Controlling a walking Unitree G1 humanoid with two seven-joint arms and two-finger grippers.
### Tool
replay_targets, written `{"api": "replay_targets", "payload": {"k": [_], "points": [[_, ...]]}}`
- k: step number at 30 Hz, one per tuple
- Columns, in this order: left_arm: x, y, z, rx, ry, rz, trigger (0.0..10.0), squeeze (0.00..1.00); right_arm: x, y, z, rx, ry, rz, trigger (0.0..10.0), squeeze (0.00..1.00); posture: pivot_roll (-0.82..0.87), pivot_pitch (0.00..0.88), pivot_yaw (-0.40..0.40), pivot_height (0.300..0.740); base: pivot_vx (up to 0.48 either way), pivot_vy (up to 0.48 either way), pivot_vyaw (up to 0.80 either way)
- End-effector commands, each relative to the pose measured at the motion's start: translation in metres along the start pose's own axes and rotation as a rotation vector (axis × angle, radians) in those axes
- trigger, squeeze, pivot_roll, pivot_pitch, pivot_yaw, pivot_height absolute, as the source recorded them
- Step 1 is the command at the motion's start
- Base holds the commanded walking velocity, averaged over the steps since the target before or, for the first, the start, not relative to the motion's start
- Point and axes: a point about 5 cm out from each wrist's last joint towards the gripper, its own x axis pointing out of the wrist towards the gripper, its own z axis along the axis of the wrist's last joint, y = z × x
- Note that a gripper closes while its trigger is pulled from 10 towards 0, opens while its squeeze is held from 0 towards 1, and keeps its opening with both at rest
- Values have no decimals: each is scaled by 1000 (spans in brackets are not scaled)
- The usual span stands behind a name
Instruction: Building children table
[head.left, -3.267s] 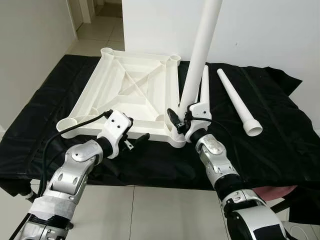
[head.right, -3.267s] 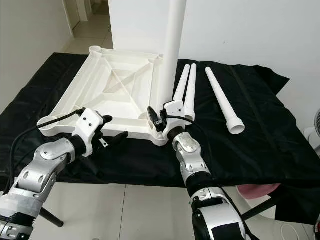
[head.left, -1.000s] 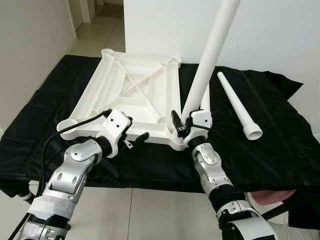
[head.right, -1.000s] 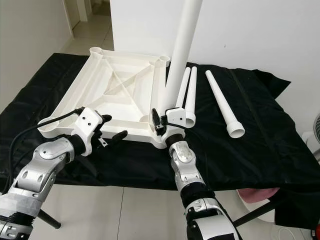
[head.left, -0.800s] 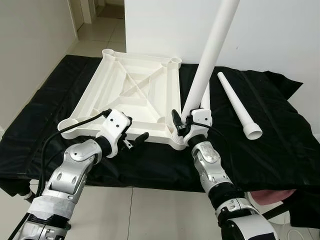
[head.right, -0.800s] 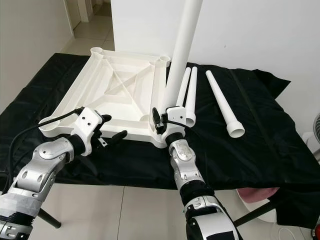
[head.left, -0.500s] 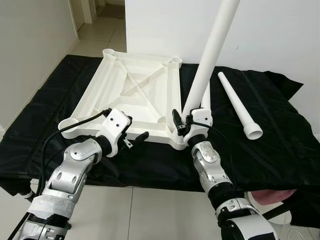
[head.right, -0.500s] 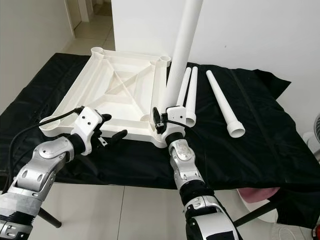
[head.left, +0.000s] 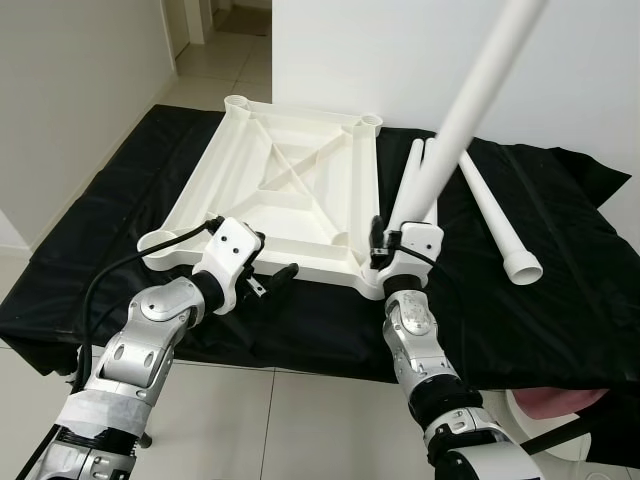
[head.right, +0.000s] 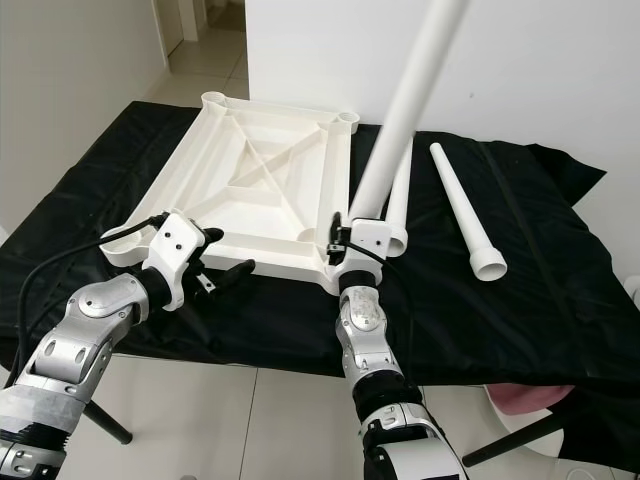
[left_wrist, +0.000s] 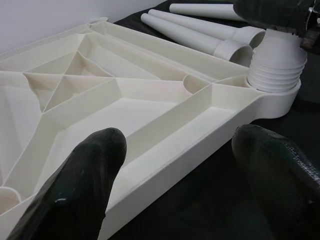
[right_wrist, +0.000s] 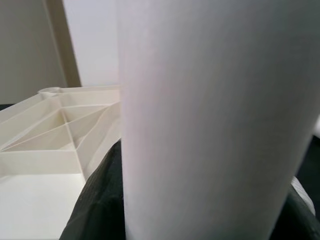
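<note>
"What was on the far left?"

"The left tool (head.left: 272, 284) sat at the near edge of the big white plastic tabletop (head.left: 290, 190). The tabletop lay upside down on the black cloth-covered counter (head.left: 110, 250). The tool's two black fingers (left_wrist: 82, 192) were spread wide apart and held nothing. The near edge of the tabletop sat between them."

"And in the middle?"

"The right tool (head.left: 385, 258) was closed around the bottom of a long white plastic leg (head.left: 470, 110). The leg's ribbed end sat in the near right corner socket (left_wrist: 274, 87) of the tabletop. The leg leaned toward the right, not straight up."

"What was on the right?"

"Two more white legs (head.right: 398, 205) lay side by side just by the tabletop. A third one, a white leg with a wide open end (head.right: 462, 215), lay farther right on the cloth."

"So how much was done?"

"Not much, I think. One leg was going in, and it looked like it needed straightening. Three legs had not gone in yet. The other three corner sockets were empty."
</note>
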Motion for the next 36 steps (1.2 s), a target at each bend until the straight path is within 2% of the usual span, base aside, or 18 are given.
{"api": "replay_targets", "payload": {"k": [1, 11, 17, 25, 32, 36], "points": [[1, 0, 1, 0, -1, 17, 10000, 0, -10, -33, -27, -35, 154, -155, 10000, 0, 42, 17, -28, 740, 0, 0, 0], [3, -2, 2, -1, -4, 13, 10000, 0, -4, -51, -22, -95, 137, -273, 10000, 0, 40, 7, -34, 740, 0, 0, 0], [4, -2, 1, 1, -5, 12, 10000, 0, -3, -55, -23, -102, 148, -279, 10000, 0, 38, 1, -35, 740, 0, 0, 0], [3, -3, 2, 1, -8, 4, 10000, 0, -4, -49, -22, -102, 134, -255, 10000, 0, 35, 0, -33, 740, 0, 0, 0], [4, -4, 2, 4, -6, -1, 10000, 0, -7, -62, -22, -90, 128, -362, 10000, 0, 34, 0, -31, 740, 0, 0, 0], [4, -4, 2, 3, -6, -2, 10000, 0, -6, -64, -23, -70, 140, -363, 10000, 0, 33, 0, -28, 740, 0, 0, 0]]}}
